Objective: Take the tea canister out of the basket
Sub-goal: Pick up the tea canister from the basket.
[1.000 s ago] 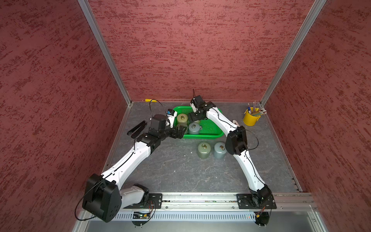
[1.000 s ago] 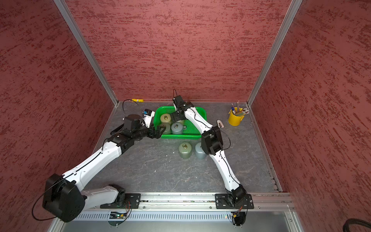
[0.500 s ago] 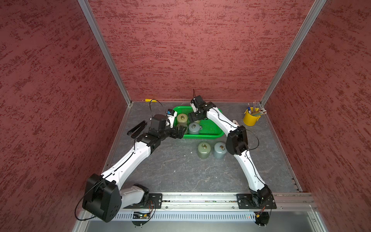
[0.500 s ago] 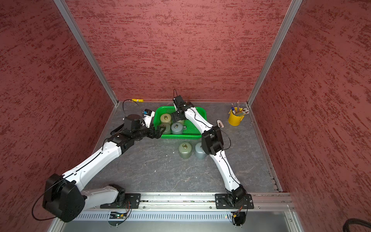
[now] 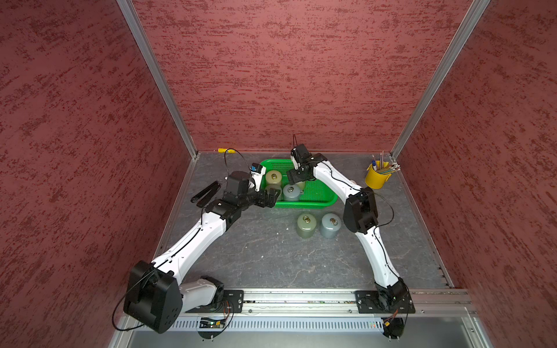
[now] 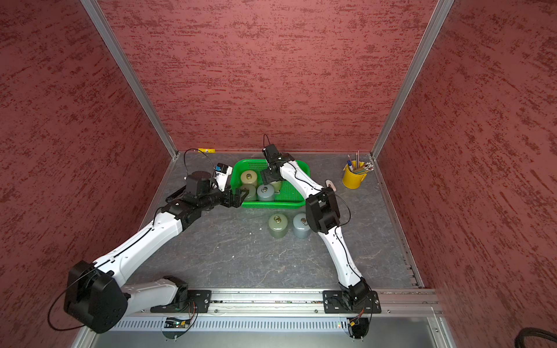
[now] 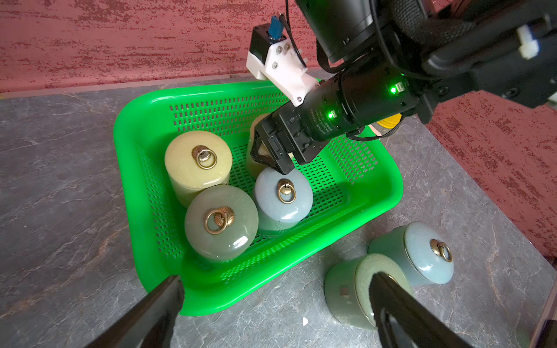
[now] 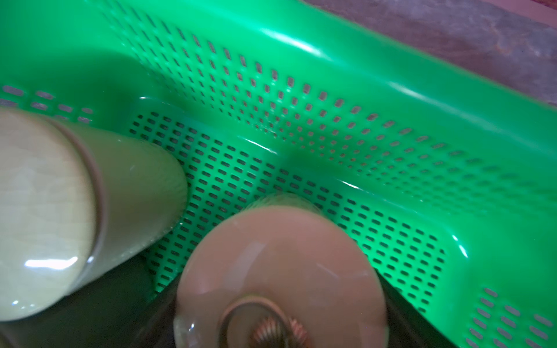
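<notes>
In both top views the basket [image 5: 319,202] sits far back on the surface [image 5: 271,256]. The left end effector [image 5: 270,197] is spread wide at its near corner, and the right end effector [image 5: 297,182] reaches down inside. From the left wrist, the right one straddles a tan canister [image 7: 252,164] standing in the basket. The right wrist shows its fingers [image 8: 126,310] clamped on both sides of that canister.

I see L arm [image 5: 197,239], R arm [image 5: 378,256]: white links, blk joints, thin blk cables; green LEDs [image 7: 392,89], R wrist [image 7: 361,102].
</notes>
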Controlling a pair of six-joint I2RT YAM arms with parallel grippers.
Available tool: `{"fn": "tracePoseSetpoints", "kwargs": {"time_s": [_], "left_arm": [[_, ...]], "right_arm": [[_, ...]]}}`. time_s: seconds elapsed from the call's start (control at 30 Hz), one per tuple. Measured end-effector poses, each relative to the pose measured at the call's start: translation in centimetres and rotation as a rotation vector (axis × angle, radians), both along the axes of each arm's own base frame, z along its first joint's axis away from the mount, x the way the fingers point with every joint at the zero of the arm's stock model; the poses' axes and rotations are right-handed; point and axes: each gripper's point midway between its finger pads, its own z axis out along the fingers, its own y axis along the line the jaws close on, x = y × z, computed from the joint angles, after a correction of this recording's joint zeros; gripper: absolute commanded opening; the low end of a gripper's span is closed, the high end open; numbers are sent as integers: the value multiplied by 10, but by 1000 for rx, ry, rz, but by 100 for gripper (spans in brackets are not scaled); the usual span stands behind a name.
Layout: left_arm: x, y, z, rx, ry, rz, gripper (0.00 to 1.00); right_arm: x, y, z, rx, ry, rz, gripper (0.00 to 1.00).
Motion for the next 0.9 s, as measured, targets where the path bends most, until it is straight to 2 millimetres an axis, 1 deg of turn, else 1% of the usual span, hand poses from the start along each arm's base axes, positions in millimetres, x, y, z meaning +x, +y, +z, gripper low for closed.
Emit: {"fn": "tracePoseSetpoints", "kwargs": {"time_s": [0.17, 0.3, 0.4, 0.5, 0.57, 0.67, 0.77, 0.83, 0.9], "left_arm": [[1, -1, 1, 0, 0, -2, 100], [1, -2, 1, 0, 1, -3, 100], [1, -2, 2, -1, 1, -3, 100], [1, -2, 4, -3, -2, -2, 100], [1, -2, 5, -6, 1, 1, 100], [2, -1, 10, -9, 3, 6, 100], [5, 3, 17, -26, 9, 24, 100], [10, 15, 22, -48, 26, 62, 100], [18, 34, 25, -68, 38, 121, 100]], "right_arm": [[-9, -18, 5, -35, 10, -21, 0], [-12, -23, 20, -46, -4, -20, 0], [-14, -25, 42, -37, -35, -14, 0], [-18, -27, 74, -13, -81, -8, 0], [-26, -28, 98, 13, -114, -1, 0], [-45, -27, 131, 52, -162, 25, 0], [-66, -23, 156, 84, -200, 66, 0], [-82, -14, 168, 114, -212, 115, 0], [-98, -3, 175, 141, -219, 170, 0]]}}
